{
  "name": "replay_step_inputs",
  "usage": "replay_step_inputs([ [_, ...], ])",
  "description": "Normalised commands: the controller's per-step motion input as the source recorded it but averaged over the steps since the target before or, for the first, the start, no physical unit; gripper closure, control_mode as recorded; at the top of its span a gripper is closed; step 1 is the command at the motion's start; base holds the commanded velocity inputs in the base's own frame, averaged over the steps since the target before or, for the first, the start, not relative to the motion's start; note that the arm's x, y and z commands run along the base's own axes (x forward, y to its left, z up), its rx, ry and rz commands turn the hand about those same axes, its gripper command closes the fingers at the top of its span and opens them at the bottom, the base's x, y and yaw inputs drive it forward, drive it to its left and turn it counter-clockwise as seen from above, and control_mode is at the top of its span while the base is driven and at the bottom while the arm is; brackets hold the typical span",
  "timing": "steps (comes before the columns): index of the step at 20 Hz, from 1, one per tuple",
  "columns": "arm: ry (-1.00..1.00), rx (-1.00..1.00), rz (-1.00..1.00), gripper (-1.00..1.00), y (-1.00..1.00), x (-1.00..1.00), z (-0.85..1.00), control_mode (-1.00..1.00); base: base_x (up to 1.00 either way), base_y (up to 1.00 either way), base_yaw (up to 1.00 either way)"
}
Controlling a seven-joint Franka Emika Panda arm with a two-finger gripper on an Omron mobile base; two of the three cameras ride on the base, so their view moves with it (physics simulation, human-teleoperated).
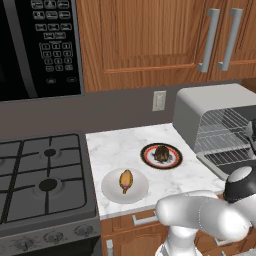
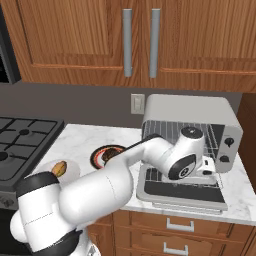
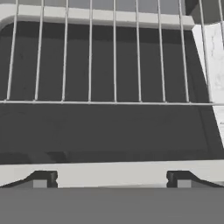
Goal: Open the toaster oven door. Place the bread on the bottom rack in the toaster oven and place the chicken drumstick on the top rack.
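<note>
The toaster oven door (image 2: 182,192) lies folded down flat, so that step is done. My gripper (image 3: 111,179) hangs just above it with fingers spread wide, holding nothing. The bread (image 1: 161,153) and the chicken drumstick (image 1: 126,180) sit on their plates; both racks wait bare.

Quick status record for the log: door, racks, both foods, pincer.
toaster oven door: open, folded down flat in front of the toaster oven
racks: two wire shelves visible inside, both bare as far as can be seen
bread: on the dark-rimmed plate, on the counter
chicken drumstick: on the white plate, nearer the stove
pincer: open, holding nothing, over the lowered door facing the oven mouth
</note>
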Motion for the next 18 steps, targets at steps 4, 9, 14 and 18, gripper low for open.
replay_step_inputs([
  [4,0.00,0.10,-0.05,-1.00,0.38,-0.09,0.20,-1.00,0.00,0.00,0.00],
  [9,0.00,0.14,-0.05,-1.00,0.45,-0.03,0.06,-1.00,0.00,0.00,0.00],
  [14,0.00,0.10,-0.06,-1.00,0.52,0.00,0.03,-1.00,0.00,0.00,0.00],
  [18,0.00,0.01,-0.08,-1.00,0.51,0.00,0.05,-1.00,0.00,0.00,0.00],
])
